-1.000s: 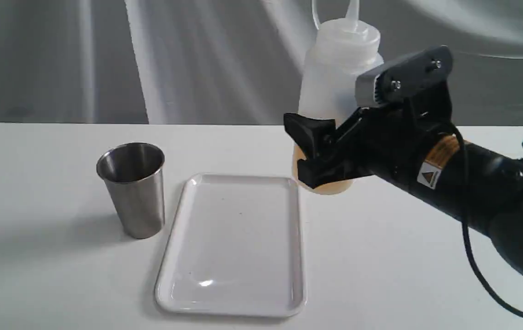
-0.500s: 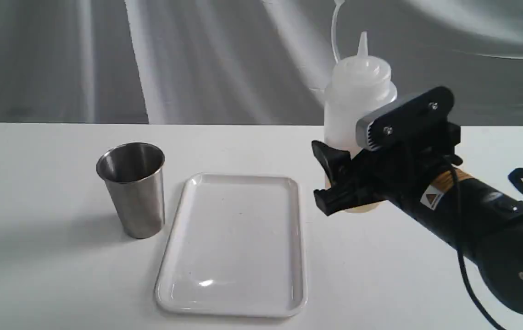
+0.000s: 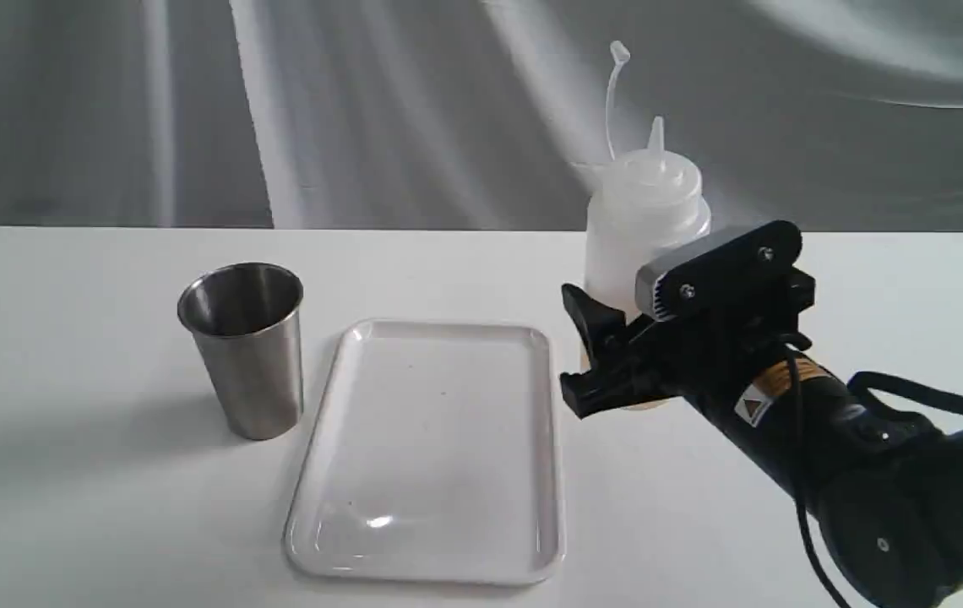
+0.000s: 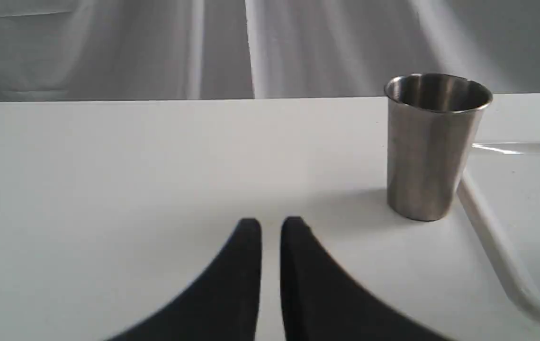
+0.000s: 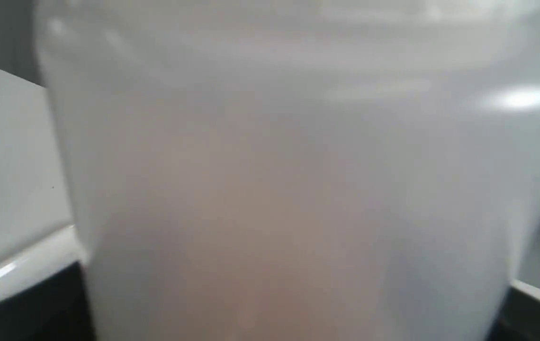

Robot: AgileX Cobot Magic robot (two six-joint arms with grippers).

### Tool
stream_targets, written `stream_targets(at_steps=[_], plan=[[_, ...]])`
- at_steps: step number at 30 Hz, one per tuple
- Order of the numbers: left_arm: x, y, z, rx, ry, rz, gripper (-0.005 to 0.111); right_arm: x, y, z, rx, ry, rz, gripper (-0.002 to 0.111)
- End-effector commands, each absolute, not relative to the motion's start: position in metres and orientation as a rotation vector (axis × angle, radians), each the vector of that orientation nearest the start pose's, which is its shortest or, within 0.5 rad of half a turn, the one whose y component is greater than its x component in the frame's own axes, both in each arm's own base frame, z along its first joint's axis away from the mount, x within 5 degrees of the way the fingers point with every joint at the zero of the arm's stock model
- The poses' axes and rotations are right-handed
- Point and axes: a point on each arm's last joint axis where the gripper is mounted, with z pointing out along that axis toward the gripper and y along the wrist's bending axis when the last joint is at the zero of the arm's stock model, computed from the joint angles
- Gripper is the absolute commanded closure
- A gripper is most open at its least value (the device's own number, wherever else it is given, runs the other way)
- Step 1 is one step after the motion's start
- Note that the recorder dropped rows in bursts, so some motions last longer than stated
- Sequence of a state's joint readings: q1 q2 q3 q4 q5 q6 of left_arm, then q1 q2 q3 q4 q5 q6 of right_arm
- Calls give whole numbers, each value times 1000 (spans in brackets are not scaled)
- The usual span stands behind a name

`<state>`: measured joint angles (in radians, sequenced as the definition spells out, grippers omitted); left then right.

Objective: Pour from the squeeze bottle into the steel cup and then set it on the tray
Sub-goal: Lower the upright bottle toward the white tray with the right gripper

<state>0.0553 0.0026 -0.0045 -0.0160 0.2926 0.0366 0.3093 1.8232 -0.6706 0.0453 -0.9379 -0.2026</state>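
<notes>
Here the right gripper [image 3: 587, 350] pinches the upright squeeze bottle [image 3: 646, 224] low down, just beside the tray [image 3: 431, 439].

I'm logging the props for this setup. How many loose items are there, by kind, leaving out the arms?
squeeze bottle: 1
steel cup: 1
tray: 1
Total: 3
</notes>
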Motion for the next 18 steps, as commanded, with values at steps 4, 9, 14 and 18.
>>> stream_targets(at_steps=[4, 9, 14, 18], plan=[[55, 2, 187, -25, 1768, 40, 98, 328, 98, 160, -309, 1580, 102, 108], [55, 2, 187, -22, 1768, 42, 98, 329, 98, 154, -255, 1559, 151, 108], [55, 2, 187, -22, 1768, 42, 98, 332, 107, 154, -281, 1534, 206, 108], [55, 2, 187, -24, 1768, 41, 98, 340, 122, 156, -373, 1491, 251, 108]])
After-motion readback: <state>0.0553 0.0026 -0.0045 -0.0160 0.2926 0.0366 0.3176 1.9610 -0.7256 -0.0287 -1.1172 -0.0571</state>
